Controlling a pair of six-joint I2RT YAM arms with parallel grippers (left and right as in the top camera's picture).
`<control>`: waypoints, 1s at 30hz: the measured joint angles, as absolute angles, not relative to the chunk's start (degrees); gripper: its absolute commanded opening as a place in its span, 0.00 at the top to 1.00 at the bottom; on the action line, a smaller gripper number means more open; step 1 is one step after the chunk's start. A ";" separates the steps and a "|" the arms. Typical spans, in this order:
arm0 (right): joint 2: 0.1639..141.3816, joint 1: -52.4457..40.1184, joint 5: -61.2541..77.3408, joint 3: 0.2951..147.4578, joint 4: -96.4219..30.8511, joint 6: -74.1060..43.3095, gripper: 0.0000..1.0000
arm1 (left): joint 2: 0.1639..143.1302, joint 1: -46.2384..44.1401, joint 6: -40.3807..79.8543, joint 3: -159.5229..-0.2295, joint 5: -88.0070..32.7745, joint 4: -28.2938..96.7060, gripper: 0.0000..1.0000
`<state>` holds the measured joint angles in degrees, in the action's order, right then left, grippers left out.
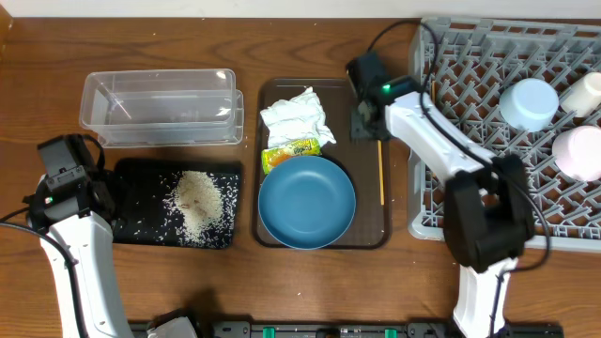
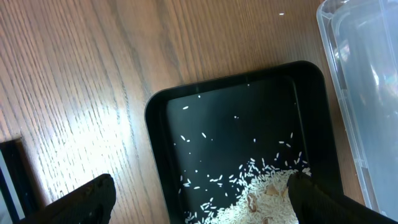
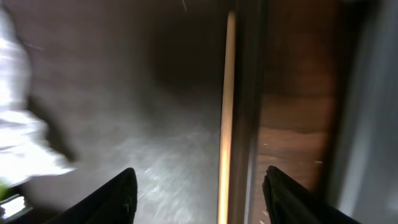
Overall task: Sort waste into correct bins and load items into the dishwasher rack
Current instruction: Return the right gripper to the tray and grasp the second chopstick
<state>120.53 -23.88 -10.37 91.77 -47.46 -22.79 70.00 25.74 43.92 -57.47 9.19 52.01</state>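
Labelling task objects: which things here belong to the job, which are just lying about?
Job: tissue, snack wrapper, rice, clear tub, black tray, dark-blue bowl, chopstick, dishwasher rack, light-blue bowl, pink bowl, white cup.
Lying about: brown serving tray, table.

Rice [image 1: 195,202] lies heaped in the black tray [image 1: 131,175], beside the clear tub [image 1: 155,111]. Tissue [image 1: 296,117], wrapper [image 1: 289,150], upright dark-blue bowl [image 1: 307,202] and chopsticks [image 1: 380,174] lie grouped. Light-blue bowl [image 1: 529,101], pink bowl [image 1: 577,150] and cup [image 1: 587,92] sit in the rack [image 1: 470,84].

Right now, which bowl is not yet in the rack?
The dark-blue bowl, on the brown tray; the light-blue bowl and pink bowl are in the rack.
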 measured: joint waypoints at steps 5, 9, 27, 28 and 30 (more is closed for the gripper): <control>124.31 -24.03 -9.39 91.13 -47.00 -23.49 0.42 | 70.00 25.74 43.92 -57.49 9.19 52.03 0.09; 124.40 -23.99 -9.43 91.02 -46.92 -23.59 0.41 | 70.00 25.74 43.92 -57.47 9.19 52.03 0.09; 122.85 -23.86 -6.42 86.11 -38.59 -24.01 0.91 | 70.00 25.74 43.92 -57.47 9.19 52.03 0.09; 122.83 -23.62 -6.31 86.13 -38.74 -23.88 0.93 | 70.00 25.74 43.92 -57.47 9.19 52.03 0.09; 122.83 -23.03 -5.39 86.43 -39.33 -23.29 0.95 | 69.97 25.74 43.92 -57.47 9.19 52.03 0.09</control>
<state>122.83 -23.03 -5.39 86.43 -39.33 -23.29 69.97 25.74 43.92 -57.47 9.19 52.03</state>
